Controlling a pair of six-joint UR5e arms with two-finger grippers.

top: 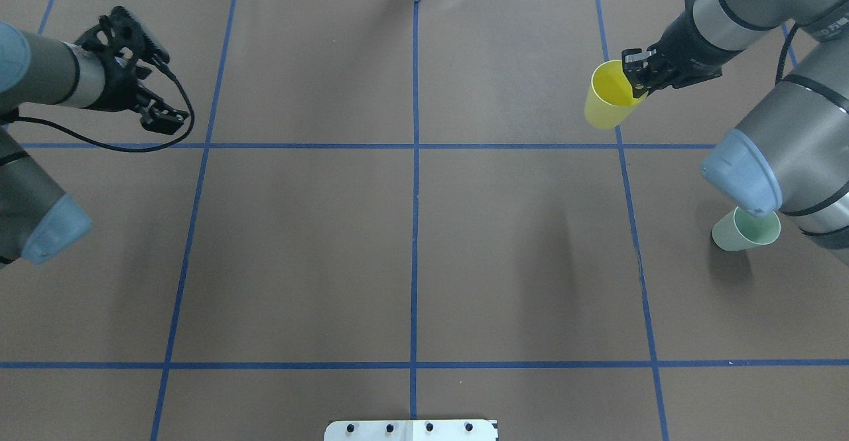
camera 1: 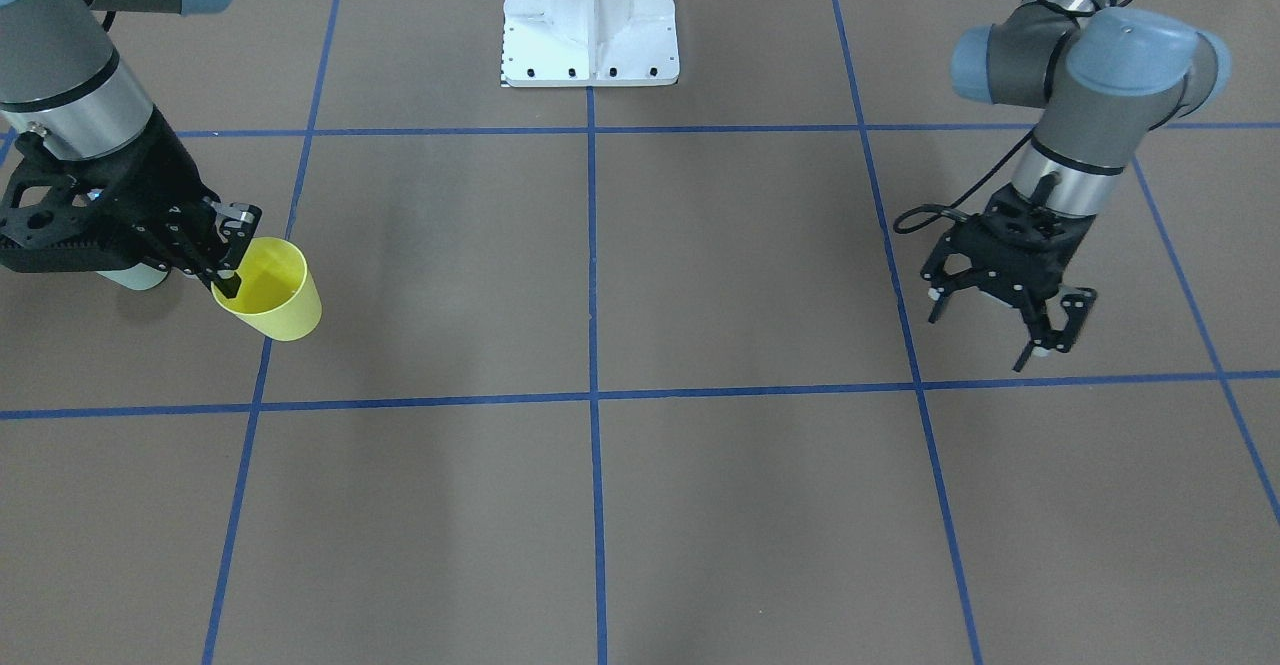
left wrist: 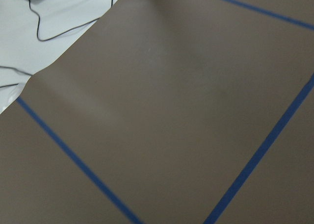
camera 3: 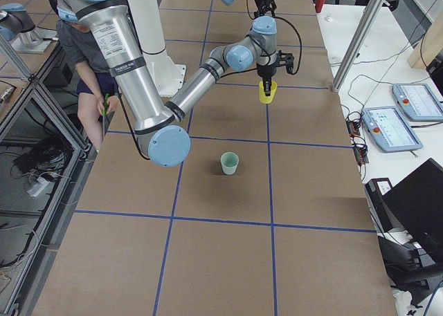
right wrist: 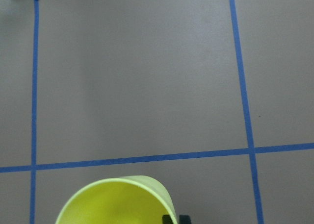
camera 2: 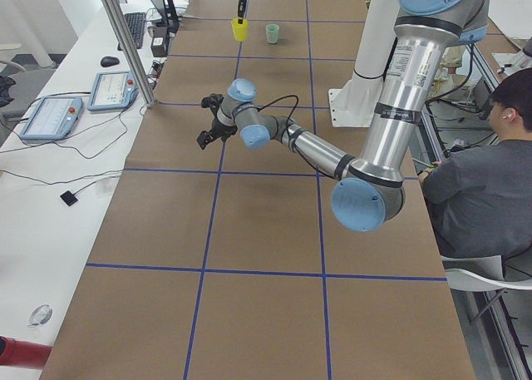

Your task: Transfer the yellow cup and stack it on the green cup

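Pinching the rim of the yellow cup point(camera 1: 275, 297) with the right gripper point(camera 1: 228, 280), one finger inside the mouth and one outside, and holding the cup tilted over the brown table point(camera 1: 740, 265). Leaving the green cup point(top: 743, 232) upright on the table, well apart, under the right arm's elbow. Holding the left gripper point(camera 1: 990, 330) spread wide and empty at the opposite side.

Brown table point(top: 298, 242) is running edge to edge under a grid of blue tape lines point(top: 414, 229), which is splitting it into big squares. Green cup point(top: 746, 230) is standing upright on it, mouth up, toward the right-end edge and about midway between the robot-side and operator-side edges. White base plate point(camera 1: 590, 55) is sitting at the middle of the robot-side edge.
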